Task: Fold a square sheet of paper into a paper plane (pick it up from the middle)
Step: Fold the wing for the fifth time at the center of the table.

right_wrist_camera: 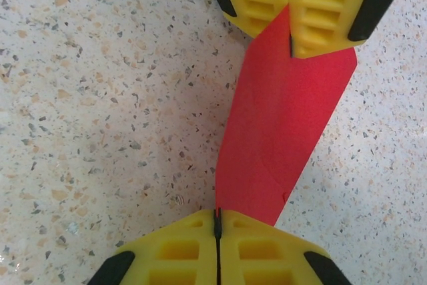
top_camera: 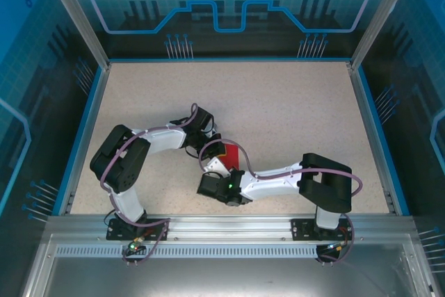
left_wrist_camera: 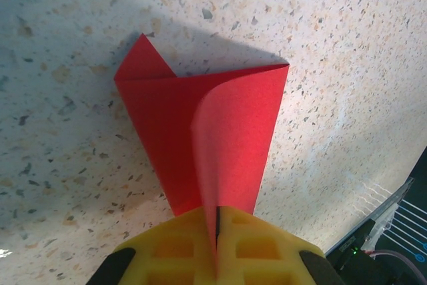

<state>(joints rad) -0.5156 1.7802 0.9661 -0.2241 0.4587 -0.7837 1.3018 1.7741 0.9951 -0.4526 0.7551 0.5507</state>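
L pincer [left_wrist_camera: 217, 235] is clenching on one end of the folded red paper [left_wrist_camera: 167, 118], and R pincer [right_wrist_camera: 217, 221] is clenching on the opposite end. Paper is spanning btwn both tips, over the speckled surface [right_wrist_camera: 100, 98], w/ one flap curling up at L's tips.

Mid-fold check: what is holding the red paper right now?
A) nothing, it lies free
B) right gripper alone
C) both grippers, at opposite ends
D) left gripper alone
C: the right gripper is shut on the near end of the red paper, and the left gripper is shut on its far end.
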